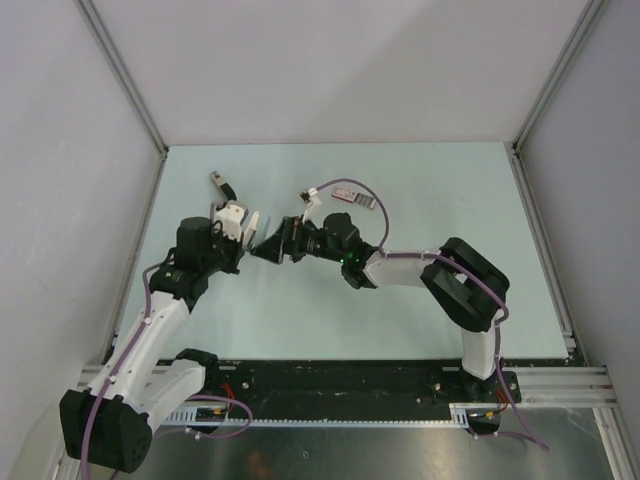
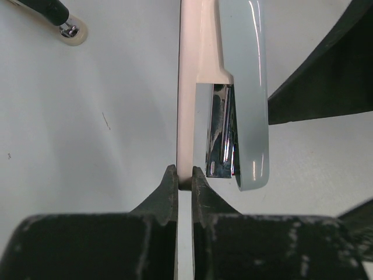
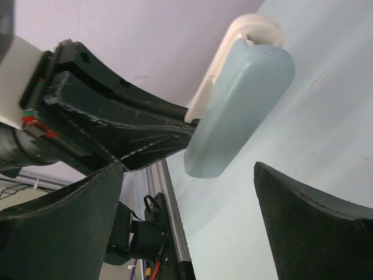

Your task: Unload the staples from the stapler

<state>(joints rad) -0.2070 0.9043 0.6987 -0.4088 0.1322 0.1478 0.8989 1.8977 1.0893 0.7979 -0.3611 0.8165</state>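
The stapler (image 2: 250, 87) has a white base, a pale blue-grey top and a chrome magazine showing between them. My left gripper (image 2: 184, 175) is shut on the end of the white base and holds the stapler above the table; the top stands slightly apart from the base. In the top view the stapler (image 1: 255, 221) is between the two grippers. My right gripper (image 3: 186, 169) is open, its two dark fingers on either side of the stapler's rounded front end (image 3: 245, 99), not touching it. In the top view the right gripper (image 1: 268, 245) faces the left gripper (image 1: 243, 228).
A small pinkish-red and white oblong thing (image 1: 352, 196) lies on the table behind the right arm. A small dark-handled tool with a white tip (image 1: 222, 185) lies at the back left; it also shows in the left wrist view (image 2: 58, 17). Grey walls enclose the table.
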